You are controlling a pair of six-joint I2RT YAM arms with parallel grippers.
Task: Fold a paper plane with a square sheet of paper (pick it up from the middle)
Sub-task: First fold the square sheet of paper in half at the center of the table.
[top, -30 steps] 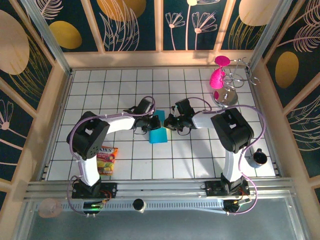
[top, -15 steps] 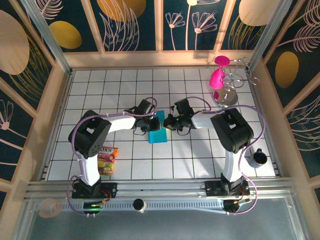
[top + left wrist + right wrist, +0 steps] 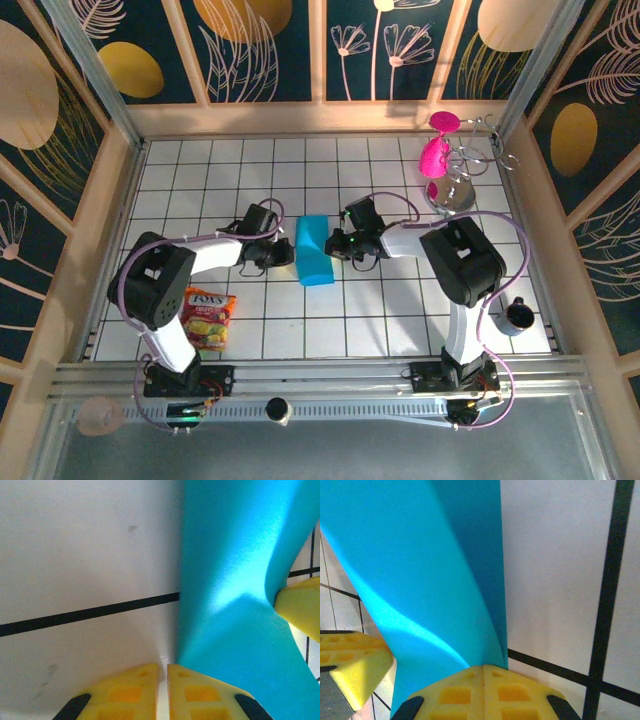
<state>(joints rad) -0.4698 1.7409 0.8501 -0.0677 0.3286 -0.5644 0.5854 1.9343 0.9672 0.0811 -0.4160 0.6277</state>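
Because the square sheet of paper (image 3: 316, 250), bowed in the middle of the desk (image 3: 400, 300), looks light, limp and easily creased, the right jaws clamped on its right edge and the left jaws nearly closed beside its left should pinch gently, not tug.

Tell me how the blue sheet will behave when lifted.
Likely floppy: the sheet curves and bows where the right gripper pinches it. Probably very light, since one edge pinch props it up. It would probably crease easily.
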